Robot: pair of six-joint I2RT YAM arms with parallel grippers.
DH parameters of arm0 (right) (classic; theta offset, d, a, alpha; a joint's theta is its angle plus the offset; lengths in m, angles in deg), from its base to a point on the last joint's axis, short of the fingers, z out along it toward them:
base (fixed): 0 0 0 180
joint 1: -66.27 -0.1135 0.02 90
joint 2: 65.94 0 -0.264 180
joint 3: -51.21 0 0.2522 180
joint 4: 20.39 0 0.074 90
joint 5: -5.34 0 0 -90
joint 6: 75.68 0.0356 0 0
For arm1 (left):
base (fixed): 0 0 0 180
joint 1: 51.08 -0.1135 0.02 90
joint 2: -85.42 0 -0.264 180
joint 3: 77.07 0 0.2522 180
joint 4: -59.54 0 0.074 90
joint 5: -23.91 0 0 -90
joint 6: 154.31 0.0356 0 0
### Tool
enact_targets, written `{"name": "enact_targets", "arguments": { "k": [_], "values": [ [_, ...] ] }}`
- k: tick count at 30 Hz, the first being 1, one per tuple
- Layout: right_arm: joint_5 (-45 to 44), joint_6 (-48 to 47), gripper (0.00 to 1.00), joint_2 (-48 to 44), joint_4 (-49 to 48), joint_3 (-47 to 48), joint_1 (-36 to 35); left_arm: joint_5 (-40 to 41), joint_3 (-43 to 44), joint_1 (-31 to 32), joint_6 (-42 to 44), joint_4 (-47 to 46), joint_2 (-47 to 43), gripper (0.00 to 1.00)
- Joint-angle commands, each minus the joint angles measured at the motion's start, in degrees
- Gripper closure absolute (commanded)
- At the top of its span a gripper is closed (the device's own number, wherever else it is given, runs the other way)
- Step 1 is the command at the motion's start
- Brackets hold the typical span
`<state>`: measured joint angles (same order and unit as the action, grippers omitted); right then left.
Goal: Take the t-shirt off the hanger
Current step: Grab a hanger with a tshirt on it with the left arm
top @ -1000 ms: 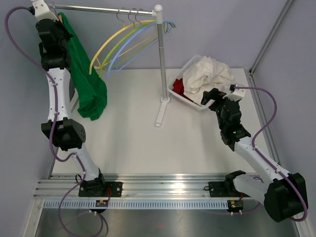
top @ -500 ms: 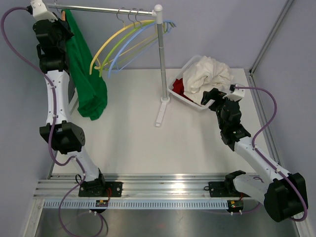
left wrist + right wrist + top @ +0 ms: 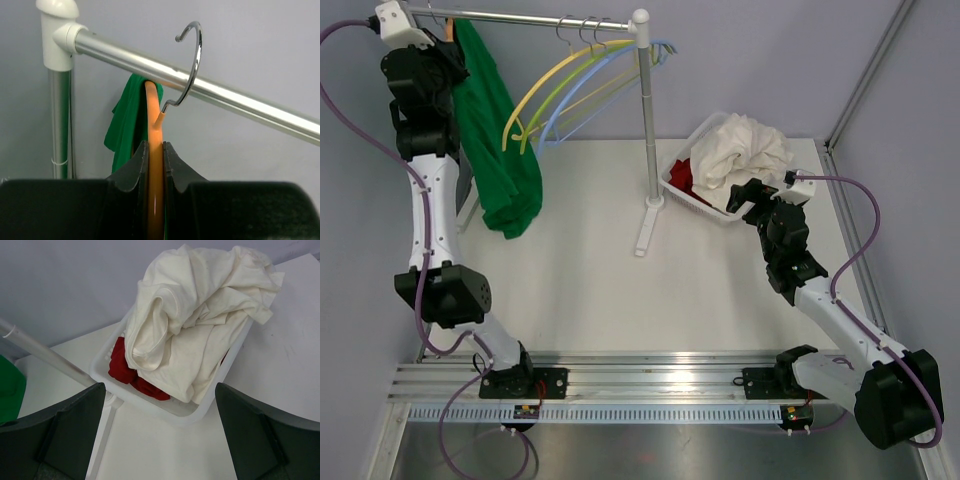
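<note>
The left end effector (image 3: 155, 150) is clamped tight on the orange hanger (image 3: 154, 117), whose hook (image 3: 194, 60) is lifted off the rail (image 3: 235, 100). The green t-shirt (image 3: 502, 150) hangs below it at far left. The right end effector (image 3: 760, 193) is wide open and empty, well apart by the laundry basket (image 3: 692, 203).

White basket (image 3: 688, 199) set at two o'clock on the table (image 3: 600, 275), white cloth (image 3: 745, 150) heaped over red cloth (image 3: 682, 172), empty coloured hangers (image 3: 535, 95) hung from the rail (image 3: 520, 17) at eleven o'clock.
</note>
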<state>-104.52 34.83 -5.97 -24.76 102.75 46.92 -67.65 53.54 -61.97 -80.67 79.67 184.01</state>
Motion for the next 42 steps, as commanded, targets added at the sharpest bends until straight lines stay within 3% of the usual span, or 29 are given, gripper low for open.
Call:
{"name": "enact_targets", "arguments": {
  "k": [1,17,30,34,42],
  "values": [
    [0.78,-0.91,0.01,0.15,-1.99,0.89,-0.16,-0.90,-3.20,-0.09,-1.48,-6.98,-6.29,1.00],
    [3.07,-1.62,0.01,1.12,-1.73,1.59,-0.16,1.30,-26.50,0.00,-3.07,-11.20,-24.22,1.00],
    [6.14,-2.67,0.00,2.35,-0.33,3.09,-0.25,11.40,-39.24,0.00,-9.65,-1.10,-38.98,1.00],
    [6.50,-3.20,0.01,1.74,0.37,3.18,-0.24,9.92,-45.66,0.08,-15.17,-0.23,-46.87,1.00],
    [7.46,-3.20,0.00,0.33,0.46,2.74,-0.16,2.98,-55.14,0.35,-17.91,3.73,-59.02,1.00]
  ]
}}
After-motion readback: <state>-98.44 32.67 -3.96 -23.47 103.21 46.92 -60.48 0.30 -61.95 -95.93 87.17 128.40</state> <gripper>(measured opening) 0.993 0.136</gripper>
